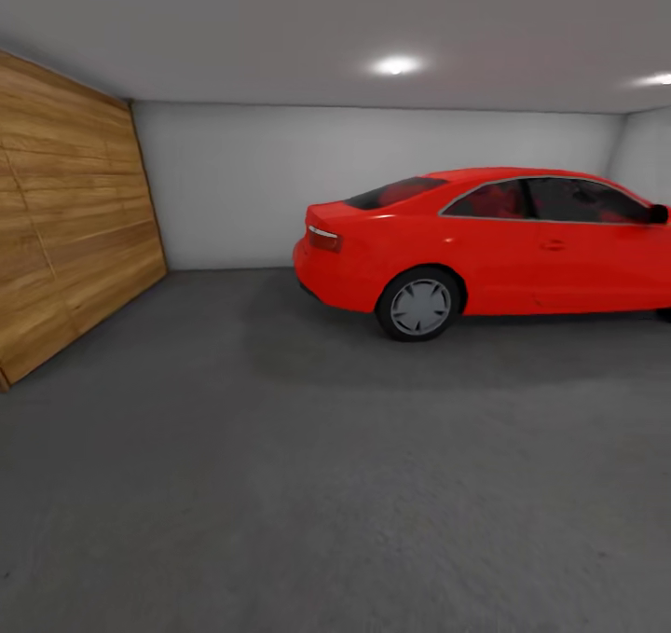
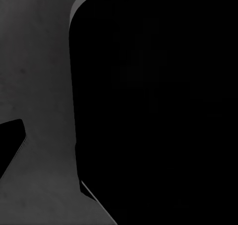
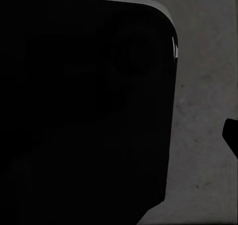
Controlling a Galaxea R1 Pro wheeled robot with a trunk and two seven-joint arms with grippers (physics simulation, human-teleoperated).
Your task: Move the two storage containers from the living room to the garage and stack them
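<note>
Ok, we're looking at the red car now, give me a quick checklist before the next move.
1. In the garage: ok, red car, wooden plank door and white wall ahead.
2. Dark grey floor available for setting down: ok, open stretch ahead.
3. Distance from the car: ok, it stands well ahead to the right.
4. Storage containers located: cannot tell.
5. Hands open or shut: cannot tell; both wrist views show a dark rounded body over grey floor.

Grey floor (image 1: pixel 280 484), wood doors (image 1: pixel 65 223), red car (image 1: pixel 494 241)
</note>
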